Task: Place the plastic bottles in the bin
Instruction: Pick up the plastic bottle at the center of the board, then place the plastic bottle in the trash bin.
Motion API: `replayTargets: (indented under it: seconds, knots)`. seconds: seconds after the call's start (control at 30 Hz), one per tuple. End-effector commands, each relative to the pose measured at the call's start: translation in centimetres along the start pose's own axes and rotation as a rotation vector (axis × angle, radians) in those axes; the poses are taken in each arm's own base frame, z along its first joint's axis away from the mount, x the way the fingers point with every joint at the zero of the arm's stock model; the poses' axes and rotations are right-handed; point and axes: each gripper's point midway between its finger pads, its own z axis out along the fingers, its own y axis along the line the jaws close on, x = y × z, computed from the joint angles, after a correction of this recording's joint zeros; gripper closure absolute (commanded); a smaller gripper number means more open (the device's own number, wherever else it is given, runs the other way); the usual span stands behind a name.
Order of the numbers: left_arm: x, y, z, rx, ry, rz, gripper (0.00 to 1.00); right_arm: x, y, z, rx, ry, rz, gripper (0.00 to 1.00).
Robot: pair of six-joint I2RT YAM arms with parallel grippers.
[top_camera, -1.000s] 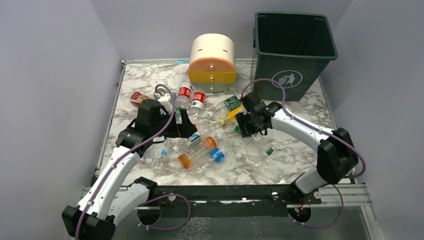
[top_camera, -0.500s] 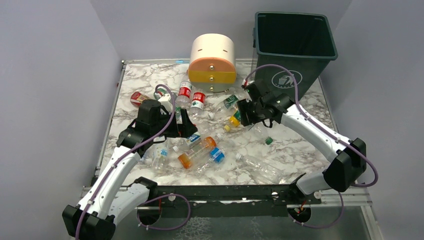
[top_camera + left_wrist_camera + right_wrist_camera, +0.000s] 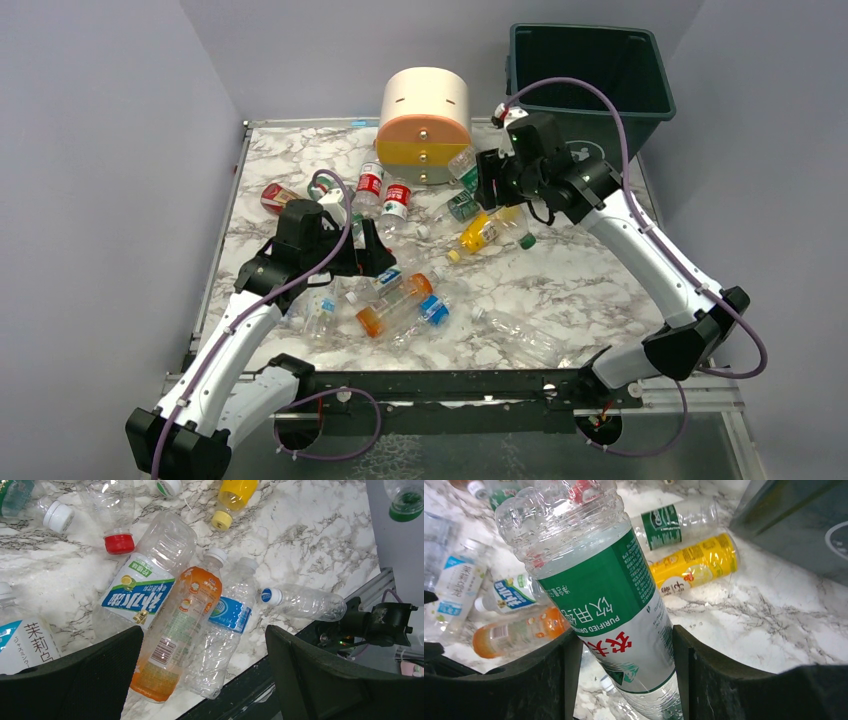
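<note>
My right tool [image 3: 624, 637] holds a bottle [image 3: 609, 595] just left of the bin [image 3: 640, 140]; other bottles [image 3: 395, 305] lie on the table [image 3: 600, 290].

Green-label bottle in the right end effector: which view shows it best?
Right wrist view: the green-label bottle fills much of the frame, label readable. Top external shows it small and distant. Left wrist: I cannot identify it.

Plain pale lavender-grey walls [image 3: 100, 150] all round, white-and-grey marble-look tabletop [image 3: 600, 290], cream-and-orange round drawer unit [image 3: 425, 110] at the back.
</note>
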Motion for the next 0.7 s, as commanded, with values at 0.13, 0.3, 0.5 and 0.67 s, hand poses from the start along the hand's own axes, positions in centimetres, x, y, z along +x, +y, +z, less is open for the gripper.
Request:
replayTargets:
  seconds: [0.13, 0.3, 0.5, 0.67]
  knots:
    - [-0.2, -0.8, 0.2, 0.045, 0.004, 0.003, 0.01, -3.2, -0.6, -1.6, 0.058, -0.047, -0.019, 0.41]
    - [-0.4, -1.2, 0.2, 0.058, 0.011, 0.006, 0.01, -6.1, -0.9, -2.6, 0.081, -0.125, -0.011, 0.41]
    - [-0.9, -1.6, 0.1, 0.07, 0.008, 0.007, 0.01, -10.2, -2.1, -3.2, 0.119, -0.247, 0.012, 0.41]
    - [-1.2, -1.8, -0.1, 0.069, 0.001, 0.011, 0.01, -14.6, -3.5, -4.4, 0.142, -0.379, 0.059, 0.41]
